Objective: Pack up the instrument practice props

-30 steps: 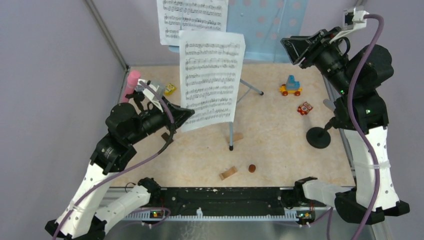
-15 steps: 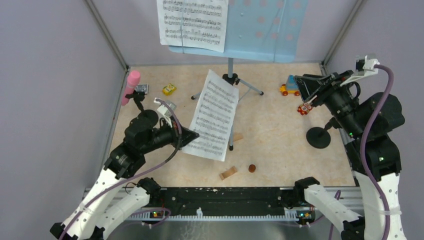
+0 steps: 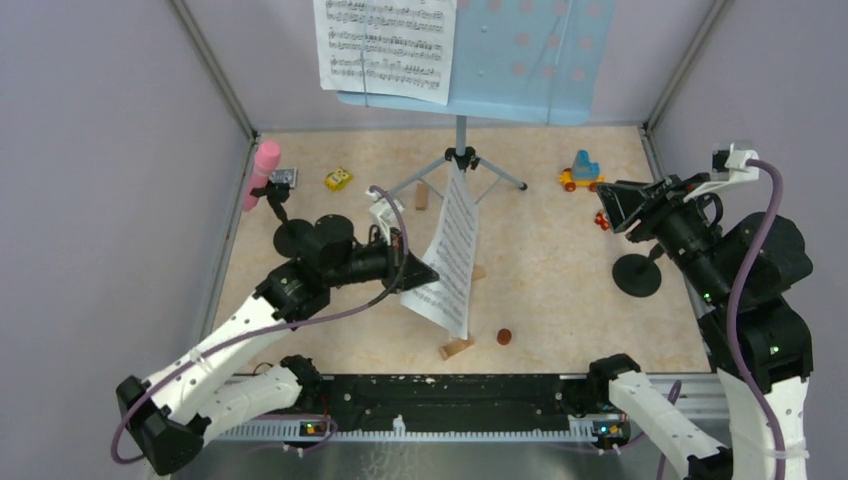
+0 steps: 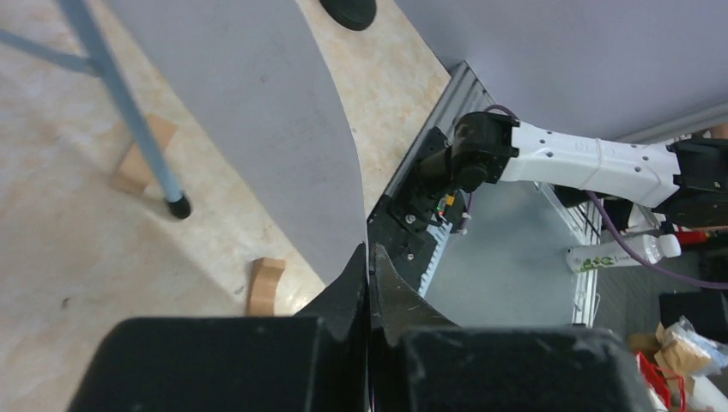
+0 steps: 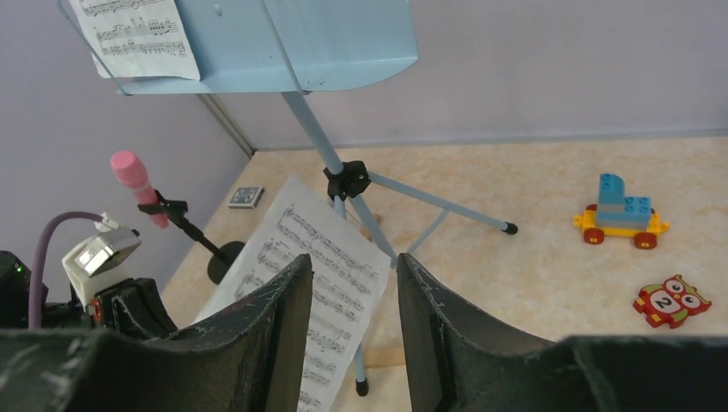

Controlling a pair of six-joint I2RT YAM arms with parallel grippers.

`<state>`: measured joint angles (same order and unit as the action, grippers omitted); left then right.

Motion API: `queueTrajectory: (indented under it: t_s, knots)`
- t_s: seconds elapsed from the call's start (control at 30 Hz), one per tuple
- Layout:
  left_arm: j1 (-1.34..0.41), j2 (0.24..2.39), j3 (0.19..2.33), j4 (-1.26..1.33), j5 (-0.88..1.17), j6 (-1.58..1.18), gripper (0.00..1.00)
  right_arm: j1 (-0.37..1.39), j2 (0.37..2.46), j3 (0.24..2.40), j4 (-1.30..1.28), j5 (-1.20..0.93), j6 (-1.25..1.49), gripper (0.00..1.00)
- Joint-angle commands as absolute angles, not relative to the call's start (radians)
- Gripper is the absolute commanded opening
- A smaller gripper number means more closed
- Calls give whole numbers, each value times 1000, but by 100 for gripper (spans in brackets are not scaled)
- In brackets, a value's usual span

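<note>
Left claw (image 3: pixel 428 277) pinching sheet-music page (image 3: pixel 455 250) edge, dangling it over counter (image 3: pixel 540 270); right claw (image 3: pixel 612 208) hovering, jaws parted, empty.

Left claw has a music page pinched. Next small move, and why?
Probably ease the left claw to the right, across the table: its page hangs curled from one pinched edge, close by the stand's front leg, so clearing that first seems safest before laying it down.

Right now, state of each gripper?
left gripper: closed, pinching the sheet-music page by its edge.
right gripper: open, nothing between the fingers.
</note>
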<state>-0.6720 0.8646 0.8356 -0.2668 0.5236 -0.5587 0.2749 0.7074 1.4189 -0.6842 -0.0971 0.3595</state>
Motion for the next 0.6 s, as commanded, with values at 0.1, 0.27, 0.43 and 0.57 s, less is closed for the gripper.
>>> queueTrajectory:
  t_s: [0.1,0.27,0.43,0.57]
  knots:
    - [-1021,1048,960,-45,324,-616,0,279,672,1434,-720,-48,337,41]
    - [-1115,1239,1067,70,306,-615,0,279,654,1454,-756,-20,312,42]
    - [-1131,1449,1271,95,374,-588,0,279,638,1468,-799,15,283,42]
    - [-1135,1608,1457,82,419,-564,0,279,627,1485,-824,39,270,42]
